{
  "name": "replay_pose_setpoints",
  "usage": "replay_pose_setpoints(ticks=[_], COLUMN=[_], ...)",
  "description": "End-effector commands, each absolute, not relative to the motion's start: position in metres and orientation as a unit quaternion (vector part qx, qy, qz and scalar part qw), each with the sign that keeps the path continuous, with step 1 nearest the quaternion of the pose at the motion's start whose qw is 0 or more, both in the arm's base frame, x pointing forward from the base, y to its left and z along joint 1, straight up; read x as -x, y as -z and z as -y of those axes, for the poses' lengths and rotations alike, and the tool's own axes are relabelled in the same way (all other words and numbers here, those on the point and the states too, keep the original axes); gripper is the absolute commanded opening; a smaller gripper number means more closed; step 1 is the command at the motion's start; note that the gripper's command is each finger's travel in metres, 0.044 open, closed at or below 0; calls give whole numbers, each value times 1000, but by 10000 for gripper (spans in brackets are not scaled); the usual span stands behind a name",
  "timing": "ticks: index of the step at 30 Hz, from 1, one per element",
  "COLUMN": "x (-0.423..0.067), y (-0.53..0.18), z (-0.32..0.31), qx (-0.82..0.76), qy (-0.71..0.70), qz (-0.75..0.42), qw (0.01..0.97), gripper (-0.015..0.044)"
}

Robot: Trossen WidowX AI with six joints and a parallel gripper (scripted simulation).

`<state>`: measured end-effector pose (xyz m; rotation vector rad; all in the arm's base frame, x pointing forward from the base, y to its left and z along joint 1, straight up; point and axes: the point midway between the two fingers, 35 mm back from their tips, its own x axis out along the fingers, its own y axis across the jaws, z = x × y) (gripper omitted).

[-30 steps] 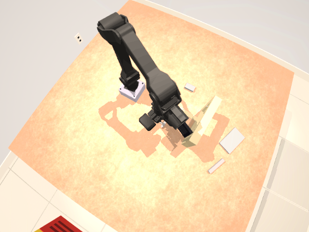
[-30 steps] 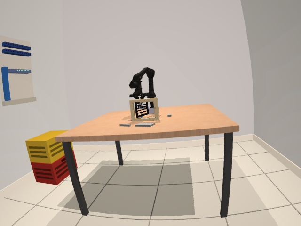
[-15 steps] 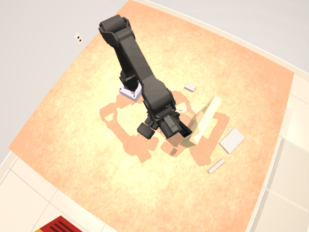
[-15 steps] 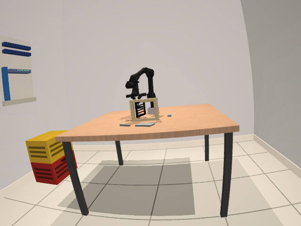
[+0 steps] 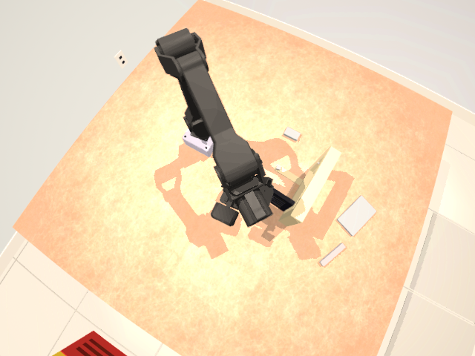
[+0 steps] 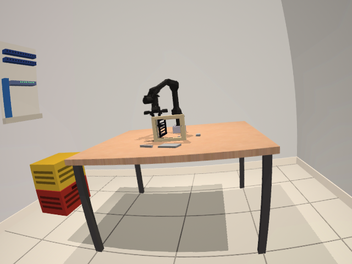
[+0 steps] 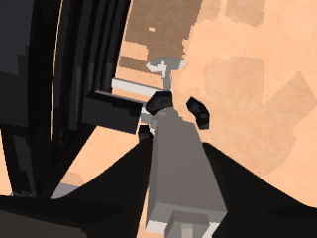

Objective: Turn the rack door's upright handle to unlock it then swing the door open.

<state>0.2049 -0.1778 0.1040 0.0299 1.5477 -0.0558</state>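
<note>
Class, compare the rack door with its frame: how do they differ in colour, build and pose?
The rack door is black; the frame is cream. The door has slats, while the frame surrounds an open middle. The door stands swung out at an angle from the frame. Both stand upright.
</note>
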Motion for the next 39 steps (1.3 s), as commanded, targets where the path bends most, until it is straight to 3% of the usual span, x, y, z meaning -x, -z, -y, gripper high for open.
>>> replay_pose_setpoints(ticks=[1, 9, 20, 39], x=[-205, -205, -205, -206], y=[-104, -104, -104, -127], z=[179, 179, 179, 180], qx=[-7, -7, -7, -8], qy=[17, 17, 17, 19], qz=[-700, -700, -700, -700], qw=[714, 714, 714, 714], gripper=[11, 11, 283, 283])
